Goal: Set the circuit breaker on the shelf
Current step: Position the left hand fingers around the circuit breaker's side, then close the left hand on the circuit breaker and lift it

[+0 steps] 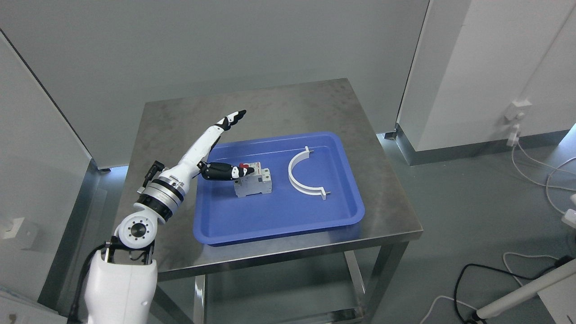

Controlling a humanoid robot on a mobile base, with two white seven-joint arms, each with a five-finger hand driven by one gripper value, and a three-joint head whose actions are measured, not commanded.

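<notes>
A grey-white circuit breaker (253, 181) with a red switch stands in the blue tray (279, 220) on the steel table. My left hand (227, 148) hovers at the tray's left side. Its fingers (232, 118) stretch up and away over the table, while its black thumb (222, 172) reaches right to the breaker's top left near the red switch. The hand is spread and holds nothing. The right arm is out of view.
A white half-ring clamp (302, 174) lies in the tray right of the breaker. The steel table (270, 103) has a lower shelf (279, 288) beneath it. White walls stand behind and to the right, and cables (535, 171) lie on the floor at right.
</notes>
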